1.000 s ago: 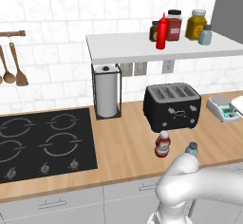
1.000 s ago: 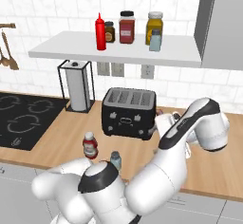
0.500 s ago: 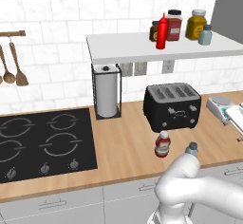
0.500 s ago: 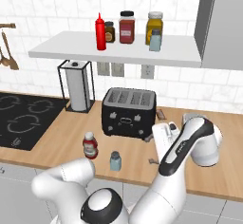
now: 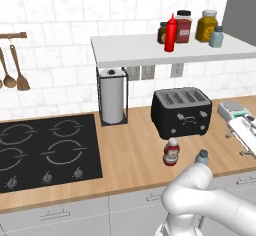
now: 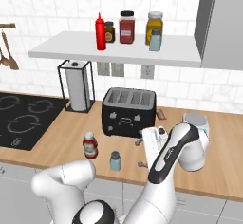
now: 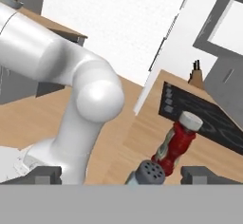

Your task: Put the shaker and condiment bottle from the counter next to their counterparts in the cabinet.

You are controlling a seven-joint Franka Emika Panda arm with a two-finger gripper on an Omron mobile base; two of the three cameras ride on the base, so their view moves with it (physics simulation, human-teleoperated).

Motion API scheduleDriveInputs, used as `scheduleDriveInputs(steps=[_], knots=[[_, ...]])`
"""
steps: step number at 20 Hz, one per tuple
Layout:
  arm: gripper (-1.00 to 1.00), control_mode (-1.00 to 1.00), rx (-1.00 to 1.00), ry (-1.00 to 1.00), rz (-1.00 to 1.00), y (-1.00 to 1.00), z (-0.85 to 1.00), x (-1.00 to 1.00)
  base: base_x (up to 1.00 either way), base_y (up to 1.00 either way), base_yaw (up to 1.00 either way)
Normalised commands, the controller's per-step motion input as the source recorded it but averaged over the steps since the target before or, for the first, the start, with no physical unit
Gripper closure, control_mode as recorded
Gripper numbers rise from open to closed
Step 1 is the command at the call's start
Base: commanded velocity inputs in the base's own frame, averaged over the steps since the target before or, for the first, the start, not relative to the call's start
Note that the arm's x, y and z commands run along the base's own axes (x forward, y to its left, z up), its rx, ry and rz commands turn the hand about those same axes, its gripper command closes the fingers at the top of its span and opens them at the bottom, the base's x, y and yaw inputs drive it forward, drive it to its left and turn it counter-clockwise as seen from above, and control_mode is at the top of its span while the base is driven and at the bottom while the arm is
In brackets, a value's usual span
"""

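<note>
The small blue-grey shaker (image 5: 201,157) (image 6: 115,161) stands near the front edge of the wooden counter (image 5: 130,155) (image 6: 61,137). Just to its left is the squat red condiment bottle (image 5: 171,152) (image 6: 90,144) with a white cap. My gripper (image 6: 140,153) (image 5: 238,144) lies level to the right of the shaker, open and holding nothing, its fingers pointing left at it. In the hand view the shaker's grey cap (image 7: 149,173) sits between the fingertips (image 7: 45,174), with the condiment bottle (image 7: 178,144) behind it. Up on the white cabinet shelf (image 5: 150,50) (image 6: 71,50) stand the counterparts, a tall red squeeze bottle (image 5: 170,33) (image 6: 99,32) and a second shaker (image 5: 216,36) (image 6: 154,40).
A black toaster (image 5: 181,111) (image 6: 128,111) stands behind the two items. A paper towel holder (image 5: 112,101) (image 6: 78,86) is left of it, and a black hob (image 5: 45,150) (image 6: 21,118) lies further left. Jars (image 5: 207,26) (image 6: 126,27) share the shelf. A white appliance (image 6: 197,123) sits at right.
The hand has come down and swung left toward the shaker, still open. The shaker and condiment bottle have stayed put.
</note>
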Motion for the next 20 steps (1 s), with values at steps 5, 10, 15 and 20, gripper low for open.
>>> scheduleDriveInputs(steps=[5, 10, 15, 20], knots=[[-1.00, -1.00, -0.01, 0.00, 0.00, 0.11, -0.30, 0.10, 0.00, 0.00, 0.00], [-1.00, -1.00, -0.02, 0.00, 0.00, 0.01, -0.68, 0.15, 0.00, 0.00, 0.00], [-1.00, -1.00, 0.00, 0.06, 0.00, 0.01, -0.36, 0.55, 0.00, 0.00, 0.00], [-1.00, -1.00, 0.00, 0.11, 0.06, -0.06, -0.17, 0.85, 0.00, 0.00, 0.00]])
